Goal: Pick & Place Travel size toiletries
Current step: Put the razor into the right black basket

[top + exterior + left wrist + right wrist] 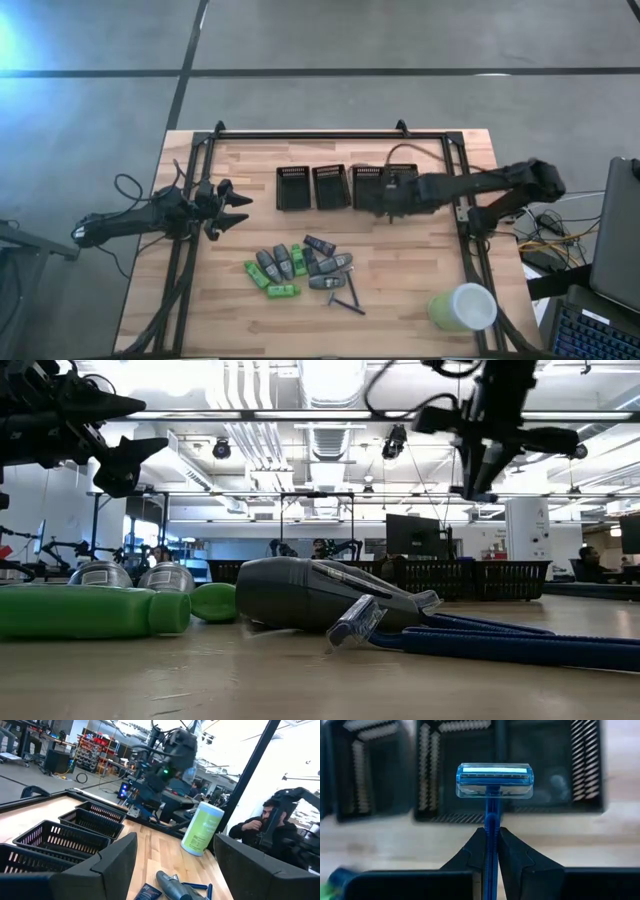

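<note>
Razor [492, 782] in right gripper [492, 847] above bins [470, 770]

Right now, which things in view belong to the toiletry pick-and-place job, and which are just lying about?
Belongs to the job:
- blue razor, clamped in the right pincer over the bins
- pile of toiletries: green bottles, grey tubes, dark sticks
- black mesh bins
- left pincer, open, waiting at the table's left

Lying about:
- pale green canister
- person beyond the table
</note>
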You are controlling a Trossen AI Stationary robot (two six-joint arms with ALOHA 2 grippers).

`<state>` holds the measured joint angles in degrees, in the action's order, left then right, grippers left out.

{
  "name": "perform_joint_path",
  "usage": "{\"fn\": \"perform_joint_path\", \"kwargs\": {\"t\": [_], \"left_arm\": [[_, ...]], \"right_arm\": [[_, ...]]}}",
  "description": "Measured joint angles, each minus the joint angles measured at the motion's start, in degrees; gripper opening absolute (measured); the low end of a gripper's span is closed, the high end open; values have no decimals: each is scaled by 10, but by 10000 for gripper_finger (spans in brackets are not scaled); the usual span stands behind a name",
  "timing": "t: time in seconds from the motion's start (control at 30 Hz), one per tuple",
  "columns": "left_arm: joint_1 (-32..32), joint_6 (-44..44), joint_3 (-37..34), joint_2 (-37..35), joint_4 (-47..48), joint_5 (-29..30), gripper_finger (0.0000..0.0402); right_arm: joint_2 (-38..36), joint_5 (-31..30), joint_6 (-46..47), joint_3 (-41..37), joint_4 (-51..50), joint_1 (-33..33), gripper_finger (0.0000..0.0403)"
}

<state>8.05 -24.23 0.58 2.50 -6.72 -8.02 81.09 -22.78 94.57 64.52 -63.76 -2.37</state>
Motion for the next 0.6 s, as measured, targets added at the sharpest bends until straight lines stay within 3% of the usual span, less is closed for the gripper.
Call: {"fn": "perform_joint_path", "kwargs": {"t": [0.13,0.3,0.6], "left_arm": [[0,0,0,0,0,0,268],[0,0,0,0,0,0,268],[0,0,0,0,0,0,268]], "right_arm": [[-56,0,-33,-59,20,52,25],[-107,0,-77,-136,114,111,25],[-116,33,-153,-208,196,185,25]]}}
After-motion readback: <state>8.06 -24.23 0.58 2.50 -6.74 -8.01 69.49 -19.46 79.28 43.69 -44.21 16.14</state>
